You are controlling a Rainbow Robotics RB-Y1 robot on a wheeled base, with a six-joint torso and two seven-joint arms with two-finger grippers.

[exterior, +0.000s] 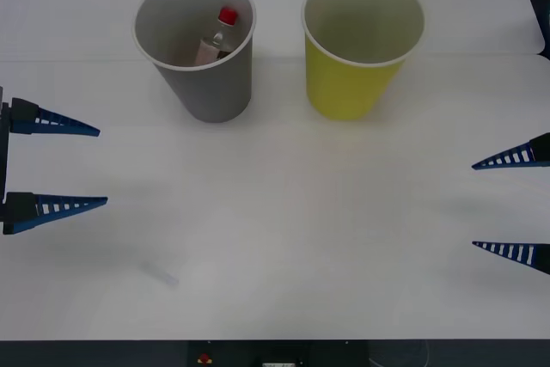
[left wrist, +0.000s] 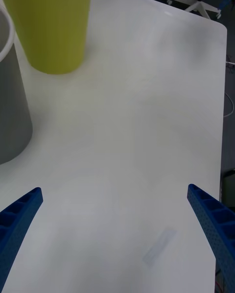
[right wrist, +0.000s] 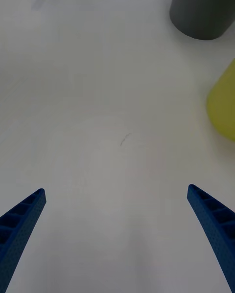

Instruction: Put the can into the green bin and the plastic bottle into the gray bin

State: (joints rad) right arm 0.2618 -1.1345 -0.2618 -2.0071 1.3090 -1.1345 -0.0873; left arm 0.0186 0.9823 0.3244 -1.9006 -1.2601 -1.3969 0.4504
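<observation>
1. Left gripper: at the left edge of the white table, level with the near-middle of it. Its two blue ribbed fingers are spread wide; nothing is between them and they touch nothing.
2. Right gripper: at the right edge of the table, a little nearer than the left one. Fingers likewise spread wide, holding nothing.
3. Count: two cup-shaped bins, one bottle.
4. Large gray paper-cup-shaped bin with a white rolled rim: upright at far left-centre, tapering to its base.
5. Small clear plastic bottle with a red screw cap: inside the gray bin, leaning tilted against the inner wall on the right, cap uppermost.
6. Yellow cup of the same size: upright just right of the gray bin, apart from it. Nothing visible inside it.
7. Left wrist view: faint pale smudge on the tabletop between the fingers.
</observation>
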